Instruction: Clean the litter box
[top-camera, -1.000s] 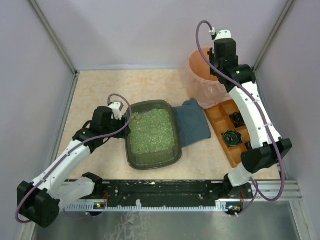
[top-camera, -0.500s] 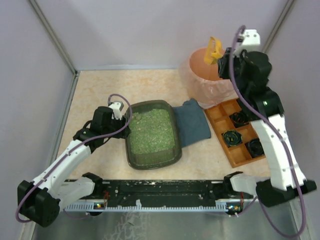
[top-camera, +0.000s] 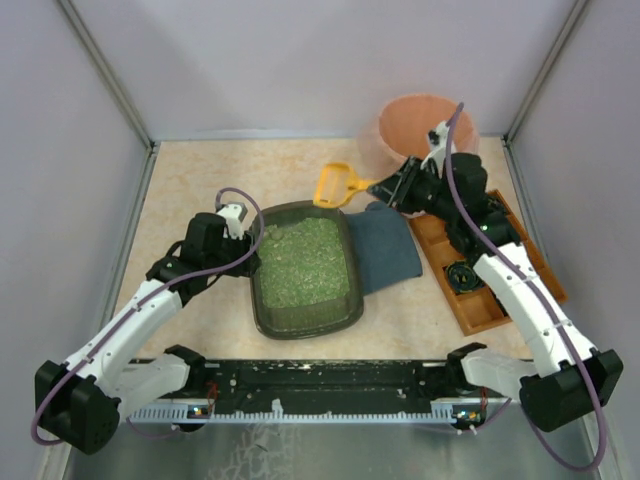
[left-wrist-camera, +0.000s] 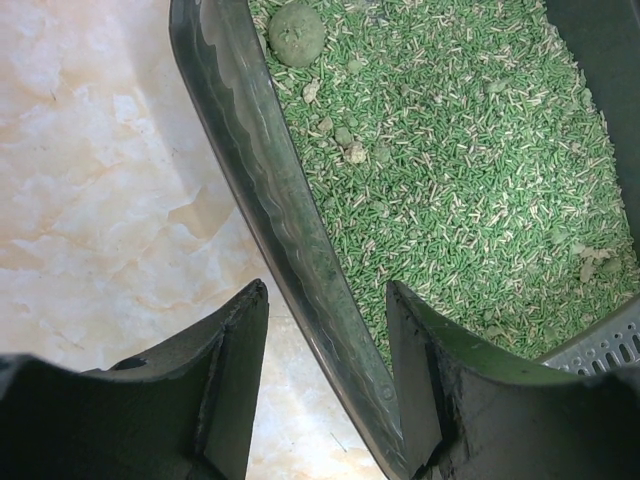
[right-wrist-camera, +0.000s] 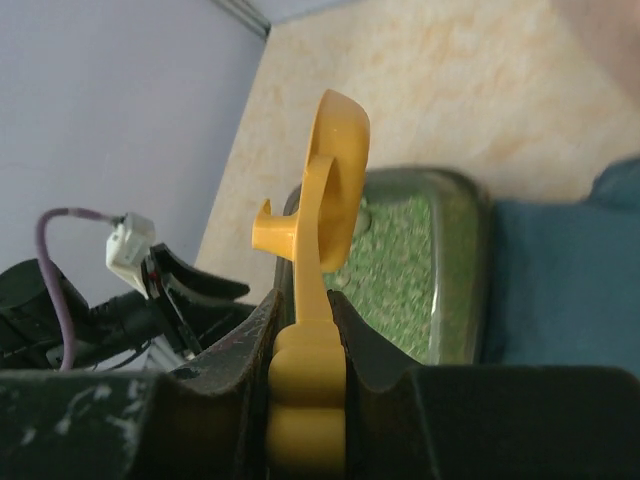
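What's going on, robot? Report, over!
Left gripper open, straddling rim of dark grey plastic litter box. Right gripper shut on yellow plastic scoop. Blue cloth beside box, not blocking.

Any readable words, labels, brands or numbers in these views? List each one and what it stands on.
None can be read.
The litter box, yellow scoop, orange tray, pink bin and blue cloth show no print.
Small marks on the rail at the arms' bases are too small to read.
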